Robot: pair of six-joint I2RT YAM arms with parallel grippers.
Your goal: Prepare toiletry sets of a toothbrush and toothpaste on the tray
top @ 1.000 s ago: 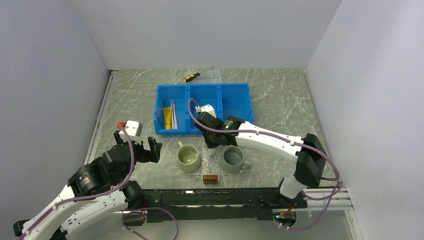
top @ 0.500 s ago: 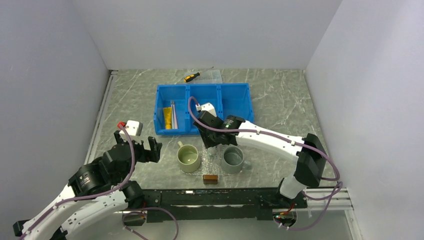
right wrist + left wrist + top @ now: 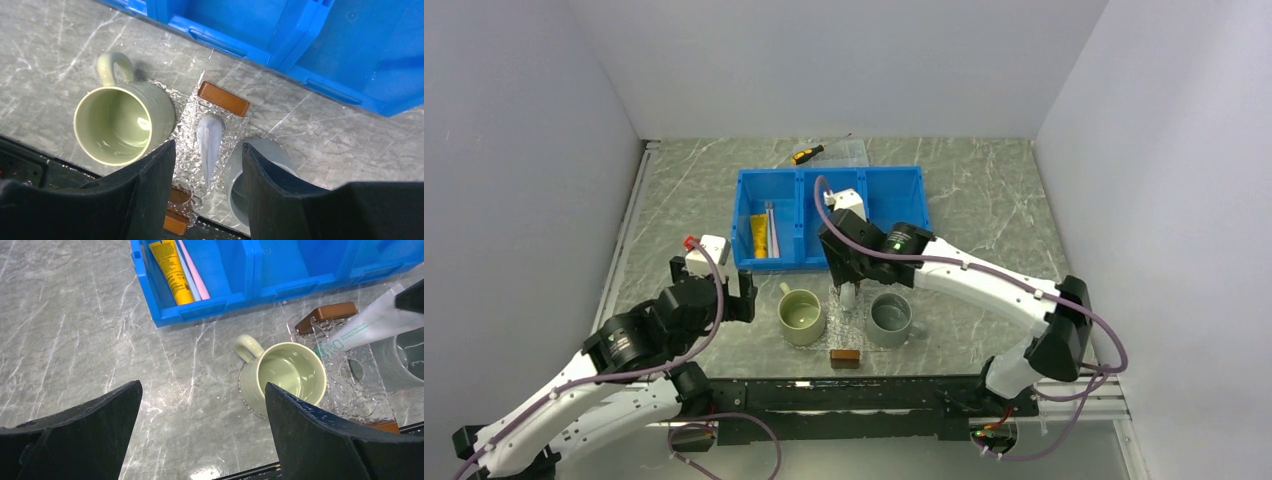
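While the left gripper hangs over the bare tabletop at the near left, I read its jaws as spread wide with nothing between them; only the grey marbled surface shows in the gap. Just to its right stands a green mug, upright, its handle turned toward the bin.

Beside that mug sits the tray, running lengthwise away from me, with one wooden handle at the near edge of the tabletop and the other at the far end. It lies between the green mug and a grey mug, each just beside one of its long sides.

The right gripper hovers directly above the tray, pointing down, its jaws parted around the toothpaste. From the right wrist view I see a gap on each side of the tube, so neither pad is pressing it. From the left wrist view the tube stands tilted, its lower end down at the tray close to the green mug's rim and its upper end rising toward the right gripper. Whether that lower end rests on the tray floor I cannot tell — the clear plastic glints too much.

Farther back lies the blue bin, its long side facing me. In its left compartment I see a yellow tube and, near it on the right, the toothbrush — a thin pale pink stick lying along the compartment, with another thin pale stick between the two. Beyond the bin, near the back of the tabletop, lies a yellow-and-black screwdriver.
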